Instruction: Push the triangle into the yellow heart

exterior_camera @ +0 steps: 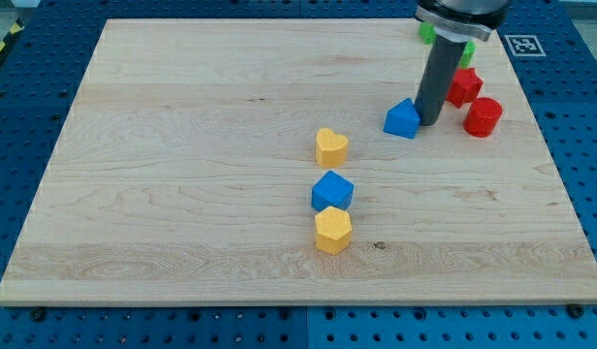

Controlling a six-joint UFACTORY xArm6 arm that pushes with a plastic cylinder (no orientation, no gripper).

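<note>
A blue triangle block [402, 118] lies right of the board's middle, toward the view's top. The yellow heart [330, 147] lies to its lower left, a short gap away. My tip [427, 121] is the lower end of the dark rod and rests against the triangle's right side.
A blue cube-like block [332, 190] and a yellow hexagonal block [332, 231] sit below the heart, touching each other. Two red blocks [463, 86] [483, 117] lie right of the rod. A green block [428, 31] is partly hidden behind the rod. The wooden board [182, 194] ends near the red blocks.
</note>
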